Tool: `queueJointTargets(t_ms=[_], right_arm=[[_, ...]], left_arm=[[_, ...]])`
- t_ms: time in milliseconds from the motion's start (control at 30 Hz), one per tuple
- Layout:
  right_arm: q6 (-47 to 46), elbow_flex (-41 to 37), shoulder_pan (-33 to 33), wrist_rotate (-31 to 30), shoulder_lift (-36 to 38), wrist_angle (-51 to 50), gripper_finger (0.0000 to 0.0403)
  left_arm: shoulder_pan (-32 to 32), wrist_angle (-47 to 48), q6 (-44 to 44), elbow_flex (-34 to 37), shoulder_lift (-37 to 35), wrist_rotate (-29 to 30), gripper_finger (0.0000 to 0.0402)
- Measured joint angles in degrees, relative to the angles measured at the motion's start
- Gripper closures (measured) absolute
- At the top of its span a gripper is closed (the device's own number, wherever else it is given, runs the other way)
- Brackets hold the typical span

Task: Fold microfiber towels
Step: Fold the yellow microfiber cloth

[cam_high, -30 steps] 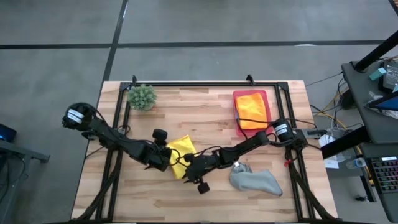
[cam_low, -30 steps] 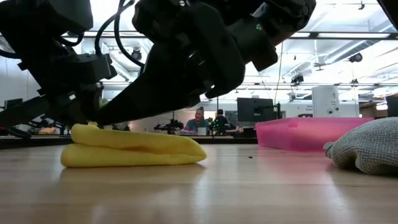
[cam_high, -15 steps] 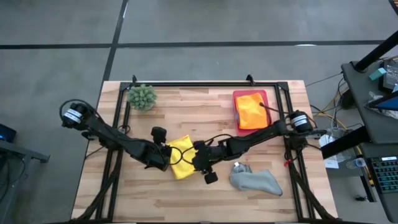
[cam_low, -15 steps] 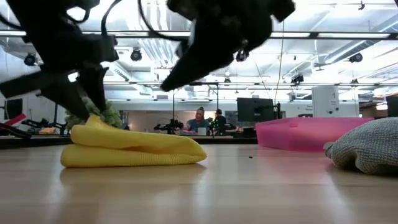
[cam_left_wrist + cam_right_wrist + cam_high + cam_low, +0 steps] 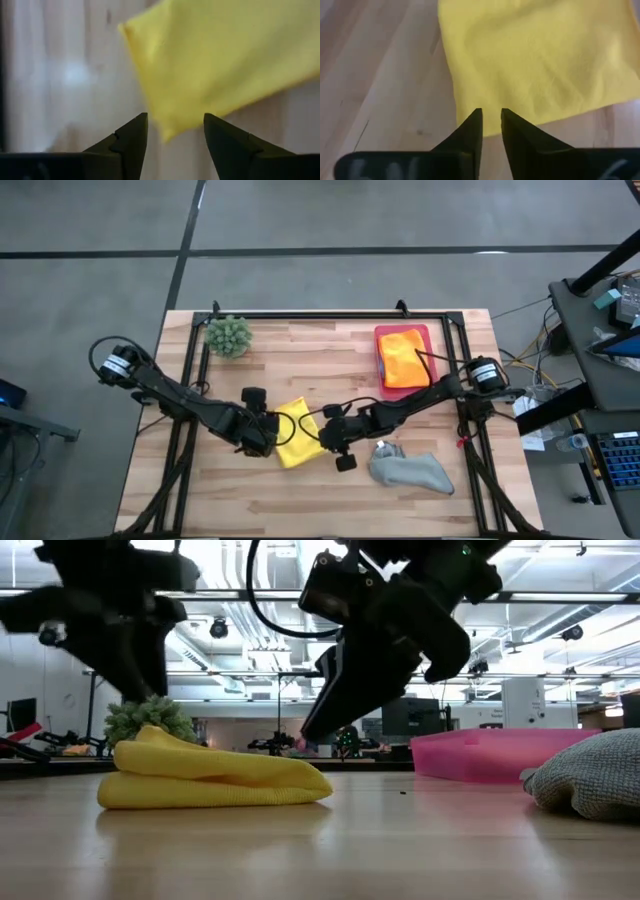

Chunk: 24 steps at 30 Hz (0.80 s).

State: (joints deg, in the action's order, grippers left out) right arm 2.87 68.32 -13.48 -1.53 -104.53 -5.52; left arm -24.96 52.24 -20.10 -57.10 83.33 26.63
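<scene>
— Yellow towel: where does it lie from each end effector?

— Folded at mid-worktop, long axis slanting from far-left to near-right. The left end effector sits just beside its left edge, fingers spread with nothing between them; the towel's corner lies just ahead.

— And the right one?

— The right end effector is just beside the towel's right edge, fingers nearly pressed together, empty. Both are about equally near, facing each other across it.

— Arm poses?

— Both reach low and inward from the worktop's sides, wrists angled down. The orange towel is far-right, the grey towel near-right.
</scene>
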Motion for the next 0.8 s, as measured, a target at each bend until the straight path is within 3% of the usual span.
queueJointTargets(t_ms=[233, 400, 600, 800], right_arm=[[-0.10, -3.11, -0.14, 0.04, 0.00, 4.59, 0.0378], [-2.02, -4.17, -0.80, 2.82, 0.00, 4.53, 0.0382], [-7.29, -5.18, -1.28, 6.43, 0.00, 4.20, 0.0331], [-8.18, -5.23, -1.55, 2.01, -0.20, 4.57, 0.0261]], left_arm=[[-1.53, -23.73, -0.64, 2.50, 1.26, -5.79, 0.0227], [-3.49, -31.27, -1.83, 3.08, 4.43, -6.90, 0.0252], [-4.80, -32.04, -7.93, 2.23, 8.33, -10.73, 0.0274], [-5.80, -32.62, -9.52, 2.08, 9.89, -11.03, 0.0234]])
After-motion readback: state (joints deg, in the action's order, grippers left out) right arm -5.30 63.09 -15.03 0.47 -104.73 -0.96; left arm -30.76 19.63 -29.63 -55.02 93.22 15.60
